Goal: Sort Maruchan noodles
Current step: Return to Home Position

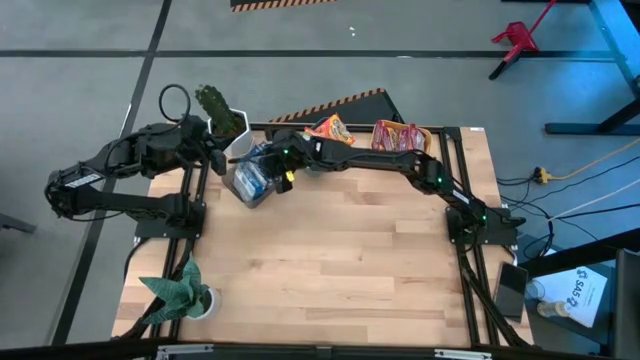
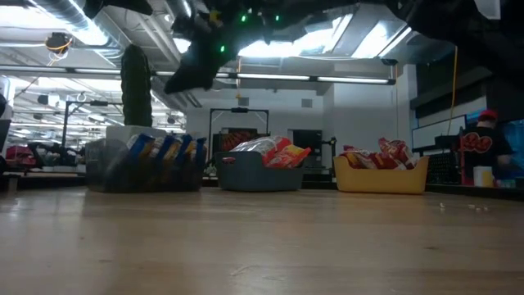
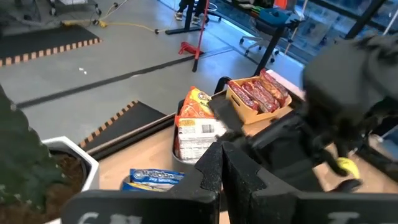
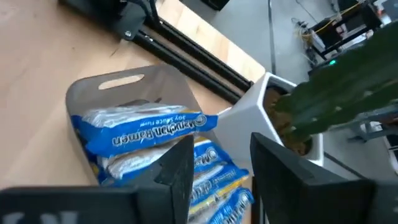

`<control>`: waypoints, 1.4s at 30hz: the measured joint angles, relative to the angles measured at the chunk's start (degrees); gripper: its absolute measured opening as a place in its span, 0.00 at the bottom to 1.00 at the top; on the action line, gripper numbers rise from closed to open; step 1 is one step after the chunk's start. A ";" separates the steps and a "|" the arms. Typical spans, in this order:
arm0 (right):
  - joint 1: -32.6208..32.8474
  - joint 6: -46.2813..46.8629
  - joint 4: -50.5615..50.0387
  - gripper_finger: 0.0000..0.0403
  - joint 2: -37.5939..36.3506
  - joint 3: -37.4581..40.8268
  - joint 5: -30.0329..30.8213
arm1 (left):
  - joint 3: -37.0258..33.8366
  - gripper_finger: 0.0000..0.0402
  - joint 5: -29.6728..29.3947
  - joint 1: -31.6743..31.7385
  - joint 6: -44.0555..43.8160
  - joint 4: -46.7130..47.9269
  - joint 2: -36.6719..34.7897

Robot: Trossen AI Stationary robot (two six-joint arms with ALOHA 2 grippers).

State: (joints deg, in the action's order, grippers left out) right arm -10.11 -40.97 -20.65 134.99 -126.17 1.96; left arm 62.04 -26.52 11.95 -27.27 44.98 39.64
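— Maruchan noodles (image 2: 282, 153): are any lying loose on the tabletop (image 1: 330, 260)?
— None showing. They are sitting by colour in three bins (image 2: 246, 179) at upper middle, so sorting is looking done.
— Claws?
— The right claw (image 4: 221, 155) is hanging part open and empty over the blue packs (image 4: 149, 134); the left claw (image 3: 222, 158), upper left, is showing narrow, gripping nothing.
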 joint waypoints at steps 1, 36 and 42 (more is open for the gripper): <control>-0.03 0.09 -1.62 0.35 -0.39 -0.82 0.00 | 0.00 0.00 0.02 0.00 -0.95 0.01 0.14; -3.80 1.73 -39.37 0.35 -66.75 27.42 -10.37 | -9.39 0.00 20.50 -0.01 16.85 -18.55 -26.42; -3.79 13.01 -0.28 0.35 -93.78 70.62 -9.99 | -22.11 0.00 27.48 -0.01 9.40 -21.10 -34.50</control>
State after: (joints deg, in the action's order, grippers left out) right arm -13.90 -27.96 -20.93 41.21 -55.55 -8.04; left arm 39.93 0.96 11.94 -17.87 23.89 5.14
